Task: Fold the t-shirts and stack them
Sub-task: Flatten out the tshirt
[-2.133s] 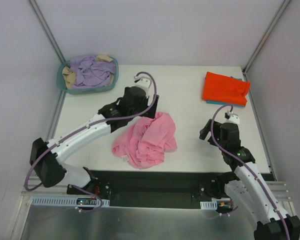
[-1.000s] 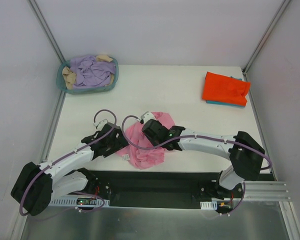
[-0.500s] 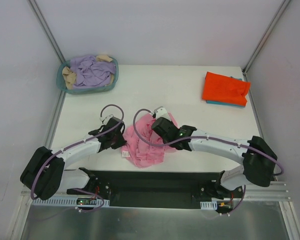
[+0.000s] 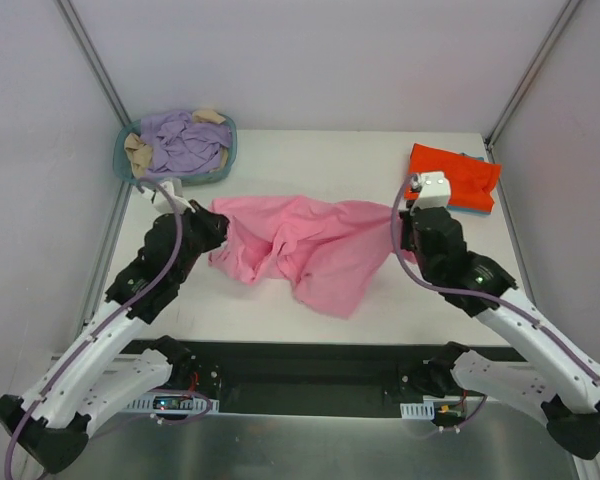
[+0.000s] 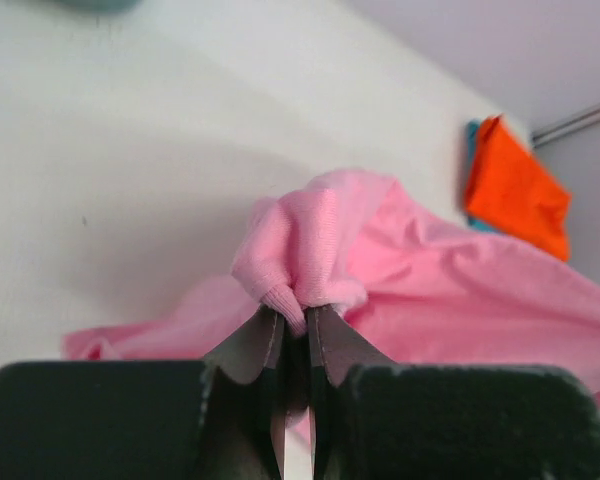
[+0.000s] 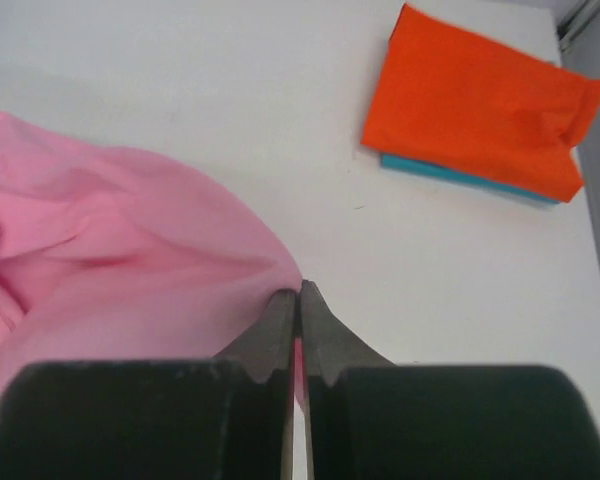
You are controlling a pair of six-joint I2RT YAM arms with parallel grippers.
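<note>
The pink t-shirt (image 4: pixel 305 240) hangs stretched between my two arms over the middle of the table, its lower part sagging toward the near edge. My left gripper (image 5: pixel 294 308) is shut on a bunched hem of the pink t-shirt (image 5: pixel 430 290) at its left end. My right gripper (image 6: pixel 299 290) is shut on the thin right edge of the pink t-shirt (image 6: pixel 120 270). A folded orange-red t-shirt (image 4: pixel 452 176) lies on a folded teal-blue t-shirt (image 4: pixel 477 209) at the back right; both the orange-red shirt (image 6: pixel 475 105) and the teal-blue one (image 6: pixel 450 175) show in the right wrist view.
A round teal basket (image 4: pixel 127 170) with lilac and beige clothes stands at the back left corner. White walls close in the table (image 4: pixel 320 160) on three sides. A black rail runs along the near edge by the arm bases.
Both grippers closed on the crumpled pink t-shirt near the front, then moved apart and toward the back, pulling it out wide between them.
</note>
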